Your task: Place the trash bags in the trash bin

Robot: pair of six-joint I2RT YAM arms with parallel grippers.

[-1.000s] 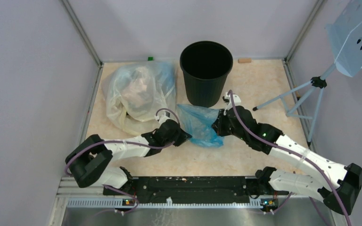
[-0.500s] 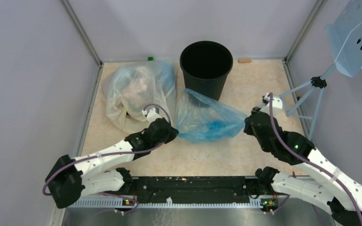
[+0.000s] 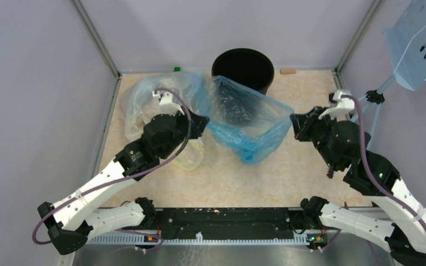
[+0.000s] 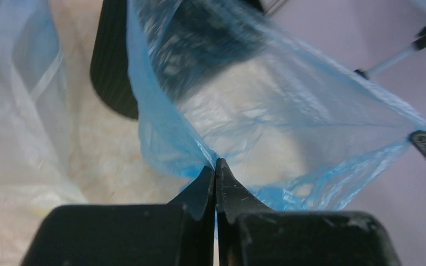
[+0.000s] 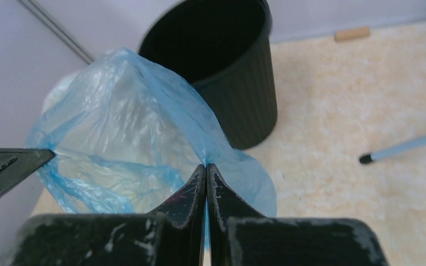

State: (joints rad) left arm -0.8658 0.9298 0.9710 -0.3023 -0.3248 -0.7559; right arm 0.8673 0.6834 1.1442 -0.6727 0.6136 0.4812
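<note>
Left gripper [image 3: 202, 123] and right gripper [image 3: 294, 119] clamp the bag [image 3: 244, 119], spread open before the bin [image 3: 255, 66] (not yet inside); lowering it in remains.

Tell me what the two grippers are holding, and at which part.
Both hold the blue bag: the left gripper pinches its left edge, the right gripper its right edge. It hangs open between them.

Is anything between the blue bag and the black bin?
Nothing visible. The blue bag hangs stretched between the left gripper and right gripper, right in front of the trash bin, whose mouth is open. The clear bag lies to the left.
</note>
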